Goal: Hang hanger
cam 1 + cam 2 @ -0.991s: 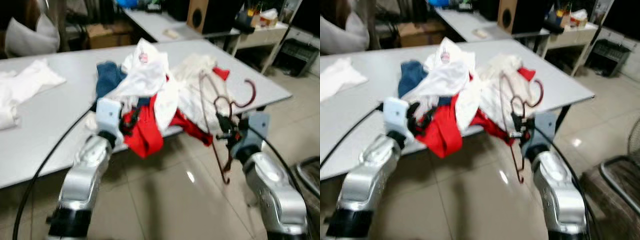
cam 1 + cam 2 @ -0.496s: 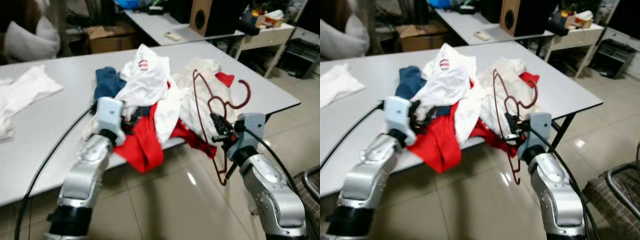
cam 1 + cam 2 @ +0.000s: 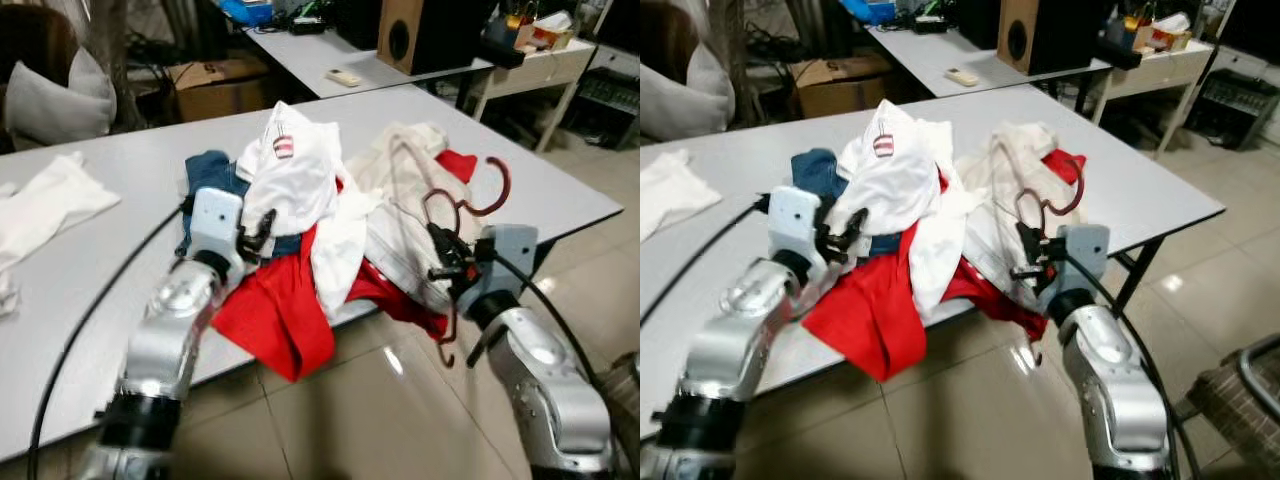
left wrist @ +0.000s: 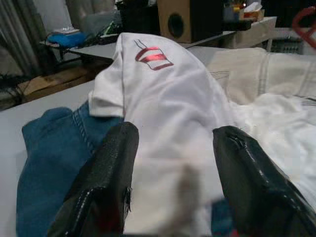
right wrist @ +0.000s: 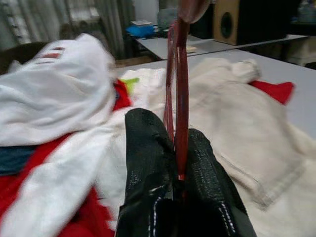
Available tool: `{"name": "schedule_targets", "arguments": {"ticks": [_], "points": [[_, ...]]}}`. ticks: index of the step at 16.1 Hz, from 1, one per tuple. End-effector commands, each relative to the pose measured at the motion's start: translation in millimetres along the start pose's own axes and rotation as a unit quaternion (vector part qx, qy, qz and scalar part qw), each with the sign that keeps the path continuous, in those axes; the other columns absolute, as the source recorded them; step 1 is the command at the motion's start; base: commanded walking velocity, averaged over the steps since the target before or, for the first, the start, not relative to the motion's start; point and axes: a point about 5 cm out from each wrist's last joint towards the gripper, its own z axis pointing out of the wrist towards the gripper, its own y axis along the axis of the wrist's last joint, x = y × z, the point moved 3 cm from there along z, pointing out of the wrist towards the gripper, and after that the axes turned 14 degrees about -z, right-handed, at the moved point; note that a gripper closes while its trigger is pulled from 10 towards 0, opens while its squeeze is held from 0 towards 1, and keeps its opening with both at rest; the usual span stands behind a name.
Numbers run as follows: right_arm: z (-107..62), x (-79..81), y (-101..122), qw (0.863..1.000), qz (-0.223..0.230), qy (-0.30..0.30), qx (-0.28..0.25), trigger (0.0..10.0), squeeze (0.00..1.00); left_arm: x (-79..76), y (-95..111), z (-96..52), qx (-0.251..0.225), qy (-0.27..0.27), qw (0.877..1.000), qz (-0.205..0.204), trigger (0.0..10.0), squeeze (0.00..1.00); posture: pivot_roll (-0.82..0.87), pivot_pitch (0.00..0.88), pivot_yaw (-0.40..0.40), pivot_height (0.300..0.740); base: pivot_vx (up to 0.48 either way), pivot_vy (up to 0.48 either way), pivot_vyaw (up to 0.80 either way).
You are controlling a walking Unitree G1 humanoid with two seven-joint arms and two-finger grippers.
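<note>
1. Since the earlier frames, the left tool (image 3: 262, 232) has gone from the front edge of the pile up onto the clothes, and the hanger (image 3: 470, 205) has come in farther over the pile.
2. The hanger is thin, dark red wire with a curved hook; the hook points up and to the right over the cream garment (image 3: 410, 175), and its lower end hangs past the tabletop (image 3: 100, 260) edge toward the floor (image 3: 340, 420).
3. The right tool (image 5: 176, 148) is clamped on the hanger wire, the two black fingers pressed together around it.
4. The left tool is spread apart, its fingers (image 4: 111, 168) on either side of the white shirt (image 4: 163, 108), beside the blue jeans (image 4: 49, 148).
5. A red garment (image 3: 275, 320) droops over the tabletop's front edge.
6. A separate white cloth (image 3: 50, 200) lies to the left, well apart from the pile.
</note>
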Motion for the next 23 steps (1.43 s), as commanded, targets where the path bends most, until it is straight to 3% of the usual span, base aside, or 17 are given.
{"name": "schedule_targets", "arguments": {"ticks": [1,5,6,7,8,12,23], "points": [[-1.4,-9.6,4,1.0,-0.004,-0.018,-0.009,10.0,0.0,-8.5,1,5.0,-0.002,-0.019,1.0,0.01,10.0,0.06,-0.21,0.0,0.027,0.719,0.0,0.0,0.0],[-0.2,-8.6,3,1.0,-0.003,-0.02,-0.008,10.0,0.0,6.3,-13,13.4,0.042,0.003,0.998,0.053,10.0,0.03,-0.2,0.0,0.023,0.719,0.0,0.0,0.0],[0.2,-7.9,3,1.0,-0.002,-0.02,-0.008,10.0,0.0,10.9,-16,14.5,0.05,0.013,0.997,0.064,9.0,0.02,-0.2,0.0,0.018,0.719,0.0,0.0,0.0],[0.4,-7.7,4,1.0,-0.002,-0.019,-0.008,10.0,0.0,12.7,-16,14.8,0.052,0.017,0.996,0.067,5.9,0.02,-0.19,0.0,0.017,0.719,0.0,0.0,0.0],[0.8,-6.5,2,1.0,-0.002,-0.016,-0.007,10.0,0.0,15.4,-19,15.7,0.06,0.018,0.995,0.073,0.0,0.02,-0.19,0.0,0.017,0.719,0.0,0.0,0.0],[-0.2,-6.1,1,1.0,-0.002,-0.017,-0.005,10.0,0.0,12.7,-31,16.6,0.085,-0.004,0.993,0.078,0.0,0.0,-0.2,0.0,0.018,0.719,0.0,0.0,0.0],[-0.4,-8.7,-1,1.0,-0.007,-0.02,-0.004,10.0,0.0,20.4,-29,18.6,0.074,0.006,0.994,0.076,0.0,0.0,-0.2,0.0,0.018,0.719,0.0,0.0,0.0]]}}
